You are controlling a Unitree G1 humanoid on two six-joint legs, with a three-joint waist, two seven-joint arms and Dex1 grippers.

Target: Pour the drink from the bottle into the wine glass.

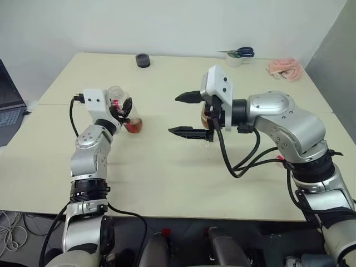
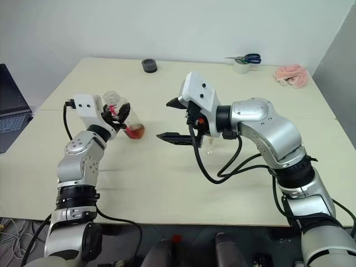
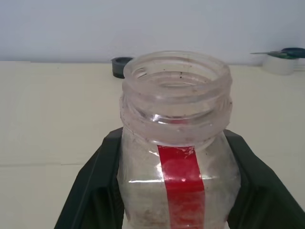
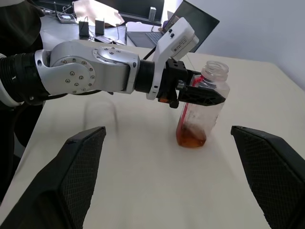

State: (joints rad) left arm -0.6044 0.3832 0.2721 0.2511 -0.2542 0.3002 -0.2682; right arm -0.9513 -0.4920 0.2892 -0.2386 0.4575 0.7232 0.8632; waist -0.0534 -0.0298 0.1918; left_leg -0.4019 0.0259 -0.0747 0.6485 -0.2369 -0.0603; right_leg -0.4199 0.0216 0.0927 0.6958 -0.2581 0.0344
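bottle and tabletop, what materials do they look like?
Bottle: clear plastic by the look, slightly cloudy and scuffed, threaded wide neck, red label strip; glass not excluded. Table: matte cream top, probably laminate, with no grain or glare.

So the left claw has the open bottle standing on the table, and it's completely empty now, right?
Not quite. The left claw does have the uncapped bottle upright on the table, but it is not empty: the right wrist view shows a little amber-red drink pooled at its bottom.
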